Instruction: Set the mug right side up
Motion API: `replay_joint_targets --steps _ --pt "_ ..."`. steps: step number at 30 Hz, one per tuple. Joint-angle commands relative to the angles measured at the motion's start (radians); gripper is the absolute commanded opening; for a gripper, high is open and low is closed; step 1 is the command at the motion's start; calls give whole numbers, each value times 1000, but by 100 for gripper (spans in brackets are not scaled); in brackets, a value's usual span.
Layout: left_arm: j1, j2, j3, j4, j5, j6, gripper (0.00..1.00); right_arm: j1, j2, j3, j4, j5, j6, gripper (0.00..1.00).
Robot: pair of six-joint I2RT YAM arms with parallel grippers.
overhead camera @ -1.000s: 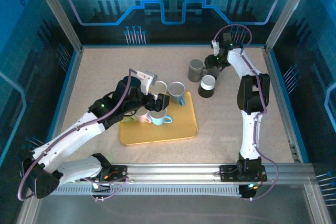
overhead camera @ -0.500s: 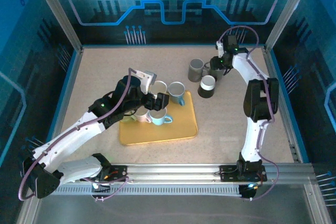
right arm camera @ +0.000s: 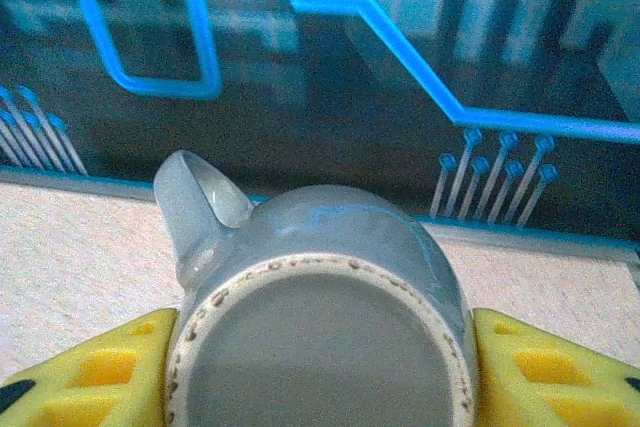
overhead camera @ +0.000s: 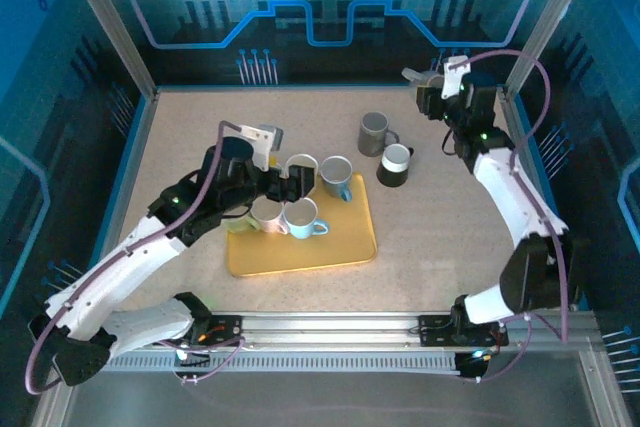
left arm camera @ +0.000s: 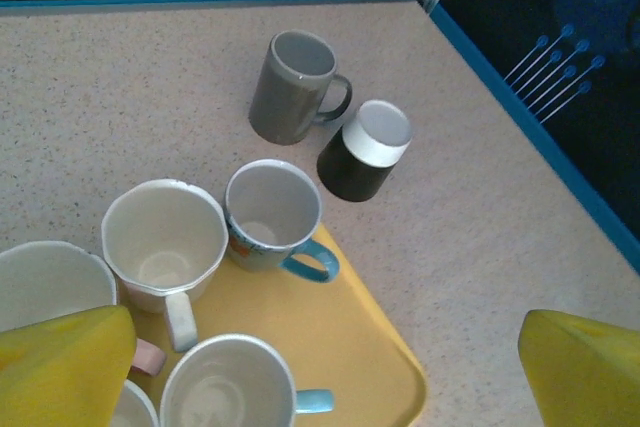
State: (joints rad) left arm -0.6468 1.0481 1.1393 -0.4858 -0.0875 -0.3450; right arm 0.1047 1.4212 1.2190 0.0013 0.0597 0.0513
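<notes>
Surface: beige speckled table (overhead camera: 200, 137), matte. Blue strip round its edge.
Room: blue-lit enclosure, circuit-pattern back wall (overhead camera: 300, 7), alu frame posts at the corners.
R gripper (right arm camera: 318, 392): clamped on the grey mug (right arm camera: 320, 277), jaws abt half spread. One yellow finger (right arm camera: 80, 377) presses each side of the mug body.
Mug pose: I see its unglazed base ring facing the R wrist cam. Handle sticks out up-left of the fingers. Rim points away from the cam, twd the back wall.
Mug place: from the top cam it sits in the R gripper (overhead camera: 428, 87) over the table's far R corner.
L gripper (left arm camera: 325, 372): released, jaws wide, nothing btwn them. Touches nothing.
Below L gripper: yellow tray (left arm camera: 370, 347) with several upright mugs. Cream mug (left arm camera: 165, 242) and blue-handled mug (left arm camera: 272, 215) sit side by side just ahead of the fingers.
Beyond L gripper: dark grey mug (left arm camera: 295, 87), upright on bare table. Black-and-white mug (left arm camera: 365, 150) just beside it. Can't tell which way up that one is.
</notes>
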Motion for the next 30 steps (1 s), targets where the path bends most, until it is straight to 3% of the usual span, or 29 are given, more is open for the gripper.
replay_joint_targets --steps 1,7,13,16,21,30 --pt "7 -17 83 -116 36 -181 99 87 -107 -83 335 -133 -16 24" --pt "15 -118 65 -200 100 -443 99 301 -257 -284 520 -254 -155 26" --pt "49 -247 -30 -134 307 -762 99 457 -341 -458 725 -371 -247 25" --pt "51 -318 -125 -8 368 -900 98 500 -364 -516 795 -414 -276 20" --pt "51 -419 -286 209 398 -1112 89 531 -396 -588 892 -465 -285 19" --pt "50 -440 -363 324 395 -1220 76 615 -454 -628 791 -492 -448 19"
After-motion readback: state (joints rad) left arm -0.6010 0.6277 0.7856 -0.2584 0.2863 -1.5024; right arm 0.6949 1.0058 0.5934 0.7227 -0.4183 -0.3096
